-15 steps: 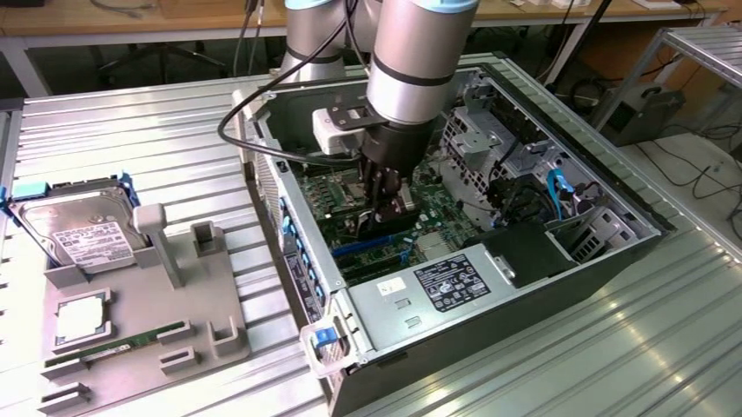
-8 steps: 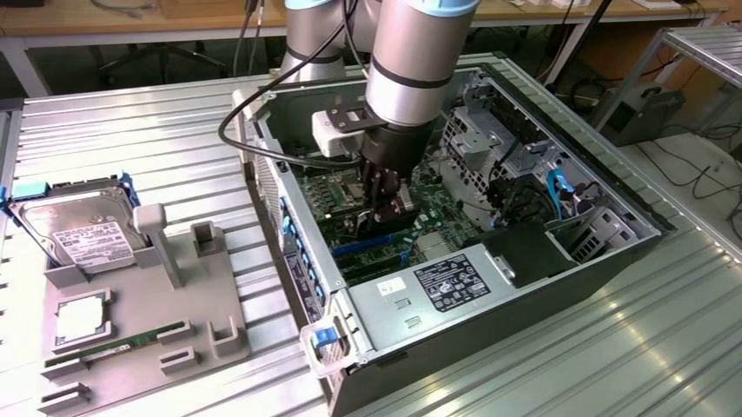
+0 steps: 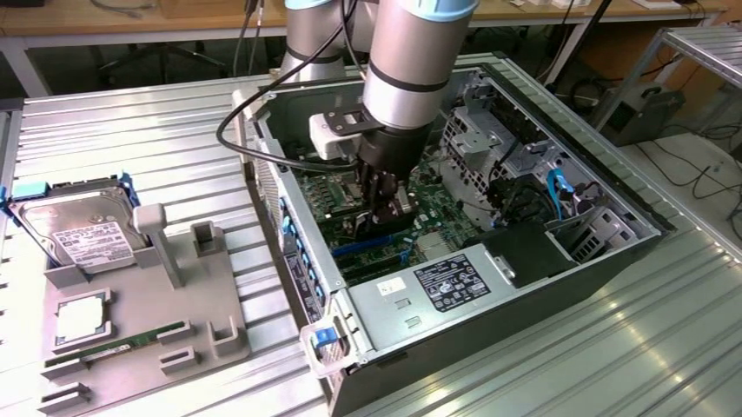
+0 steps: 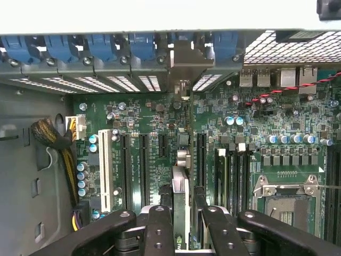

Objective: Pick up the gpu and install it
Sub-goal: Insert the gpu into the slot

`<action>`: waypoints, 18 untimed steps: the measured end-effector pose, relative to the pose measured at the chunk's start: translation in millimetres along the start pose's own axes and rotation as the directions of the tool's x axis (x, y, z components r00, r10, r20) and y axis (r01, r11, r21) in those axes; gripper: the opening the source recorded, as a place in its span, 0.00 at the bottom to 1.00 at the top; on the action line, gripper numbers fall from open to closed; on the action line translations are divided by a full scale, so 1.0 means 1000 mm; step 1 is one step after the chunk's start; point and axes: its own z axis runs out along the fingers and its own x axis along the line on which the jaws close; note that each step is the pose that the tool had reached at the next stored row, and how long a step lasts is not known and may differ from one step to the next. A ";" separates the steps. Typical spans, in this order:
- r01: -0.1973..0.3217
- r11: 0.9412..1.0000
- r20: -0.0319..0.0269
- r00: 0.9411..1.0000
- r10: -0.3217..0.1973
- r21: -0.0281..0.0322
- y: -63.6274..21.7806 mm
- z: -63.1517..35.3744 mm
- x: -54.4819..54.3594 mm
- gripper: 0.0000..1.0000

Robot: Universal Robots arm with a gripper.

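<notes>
Install step, by the look: gripper (image 4: 181, 216) clamped on gpu (image 4: 180, 186), edge-on over motherboard (image 4: 250, 122), bracket (image 4: 184, 58) at motherboard's rear edge. Seating probably calls for square alignment and a straight press.

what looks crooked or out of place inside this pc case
Nothing stands out. The gpu sits upright in the claw, running parallel to the motherboard slots, its bracket toward the rear openings; no loose or damaged parts show.

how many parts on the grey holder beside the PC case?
3: a hard drive at the far end of the grey holder, a square silver chip mid-way, a green RAM stick nearer the camera. Nothing seems hidden.
</notes>
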 end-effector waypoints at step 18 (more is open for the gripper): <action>-0.009 1.000 0.027 1.000 0.010 -0.001 0.0018 0.0146 0.000 0.26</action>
